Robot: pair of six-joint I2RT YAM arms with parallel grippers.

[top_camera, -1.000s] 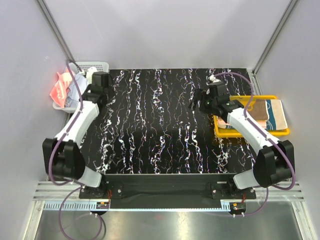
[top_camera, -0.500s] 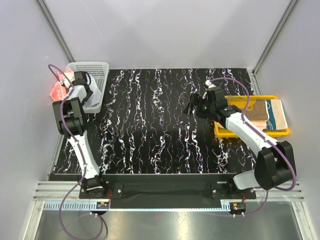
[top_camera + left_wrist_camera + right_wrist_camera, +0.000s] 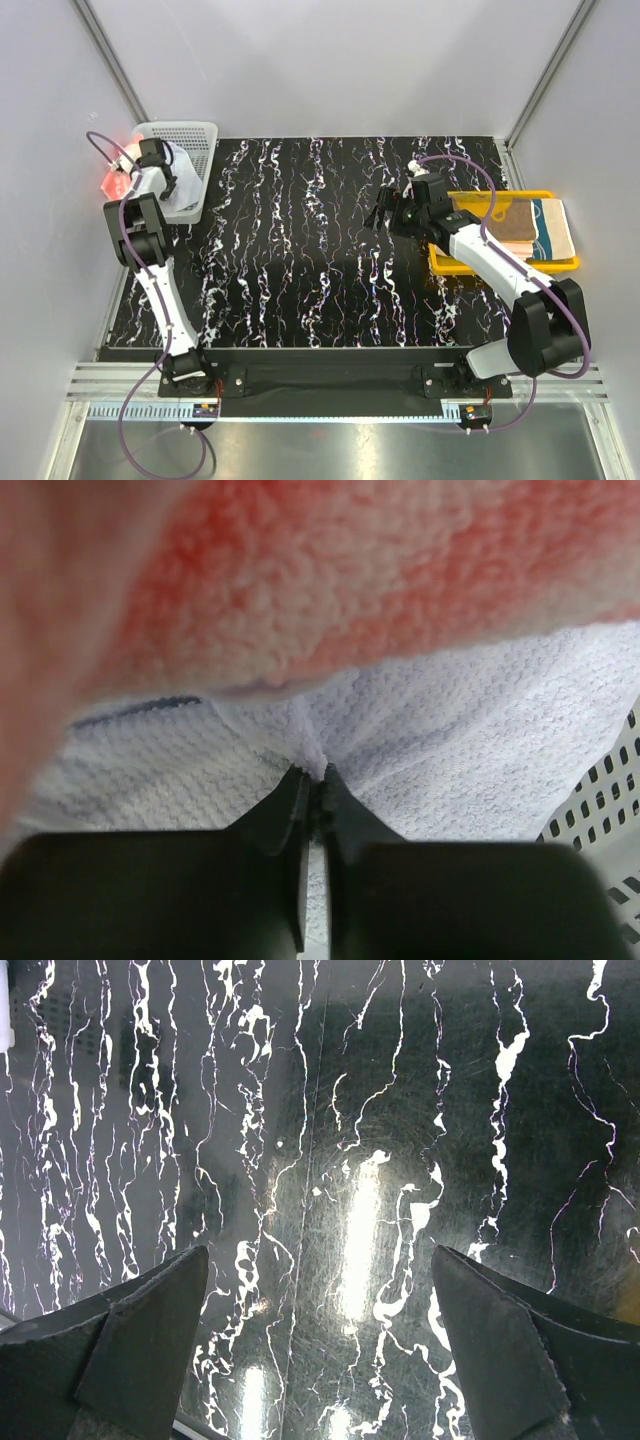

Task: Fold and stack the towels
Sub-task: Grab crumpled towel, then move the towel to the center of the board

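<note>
- Okay, top view: the left arm is dug into the white mesh basket (image 3: 195, 140) to fetch a towel. Folded towels (image 3: 545, 225) sit stacked in the yellow tray (image 3: 530, 194).
- Left wrist: left jaws pinched tight on a ridge of the light blue-white towel (image 3: 450, 730), under the coral pink towel (image 3: 350, 570). Looks like a grip for pulling it out.
- Right wrist: right jaws spread wide over the desk (image 3: 360, 1110), holding nothing, probably ready to help fold.

The coral towel (image 3: 300, 580) is fluffy, the pale towel (image 3: 460, 740) waffle-knit, the tabletop (image 3: 350, 1210) glossy.
</note>
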